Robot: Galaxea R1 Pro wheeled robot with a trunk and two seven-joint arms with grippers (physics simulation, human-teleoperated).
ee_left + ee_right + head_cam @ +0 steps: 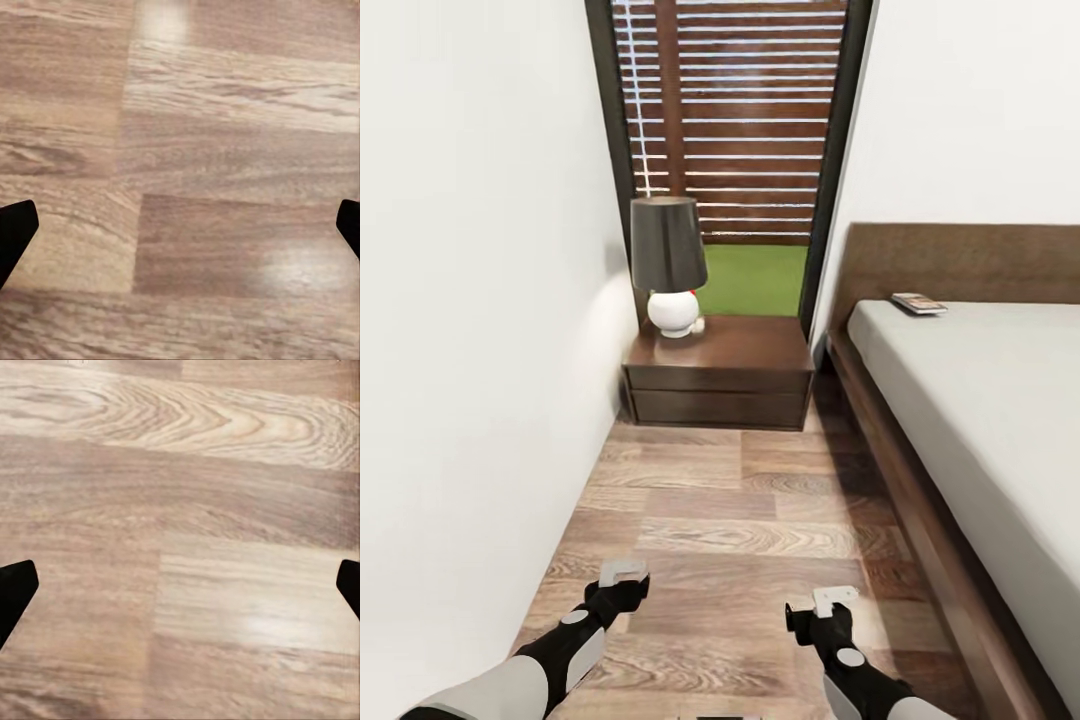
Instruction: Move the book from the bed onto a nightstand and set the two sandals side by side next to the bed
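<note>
The book (918, 303) lies on the bed (980, 400) mattress near its headboard edge. A lamp (669, 265) stands on the nightstand (720, 370), which rests on the wood-plank floor (740, 520).

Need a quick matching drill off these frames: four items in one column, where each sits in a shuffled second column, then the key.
1. book
2. lamp
3. nightstand
4. left gripper

A. on the nightstand top
B. on the mattress near the headboard
C. low over the wood floor, fingers apart
D. between the left wall and the bed

Pairs: 1-B, 2-A, 3-D, 4-C
</note>
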